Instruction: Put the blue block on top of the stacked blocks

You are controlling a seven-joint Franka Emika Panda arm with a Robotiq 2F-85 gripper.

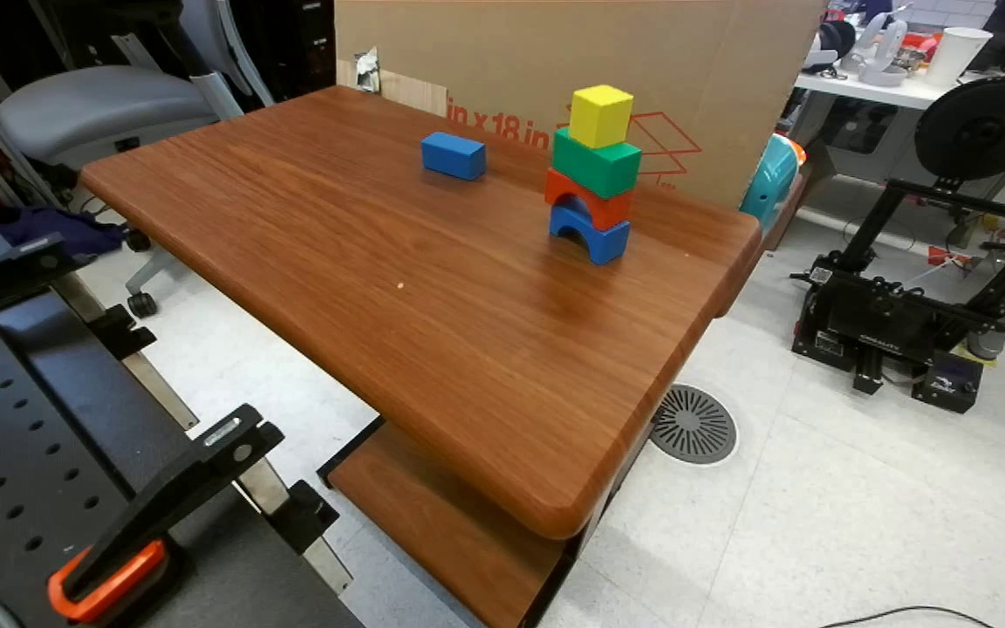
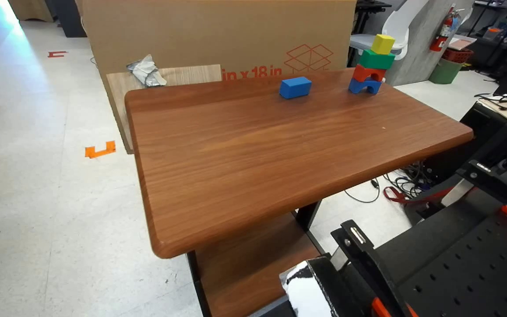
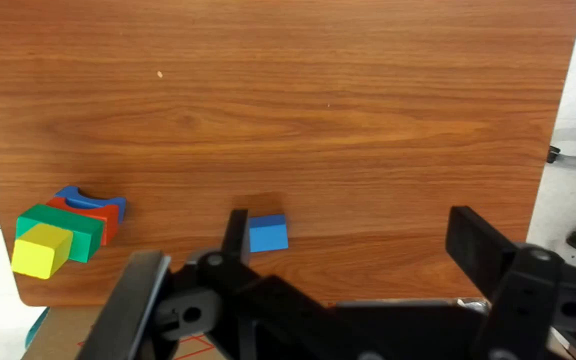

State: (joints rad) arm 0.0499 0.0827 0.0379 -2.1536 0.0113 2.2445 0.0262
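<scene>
Blue rectangular block [image 1: 453,157] lay on the brown wood-grain tabletop [image 1: 363,235], to the left of and apart from the four-block stack [image 1: 594,166] in both exterior views. At right, that stack rose from a blue arch-shaped block [image 1: 610,243] through a red arch-shaped block [image 1: 612,209] and a green rectangular block [image 1: 616,176] to a yellow box-shaped block [image 1: 600,117] on top. In the wrist view, the black two-fingered gripper [image 3: 350,215] had its jaws spread wide, with the blue rectangular block showing between them.
</scene>
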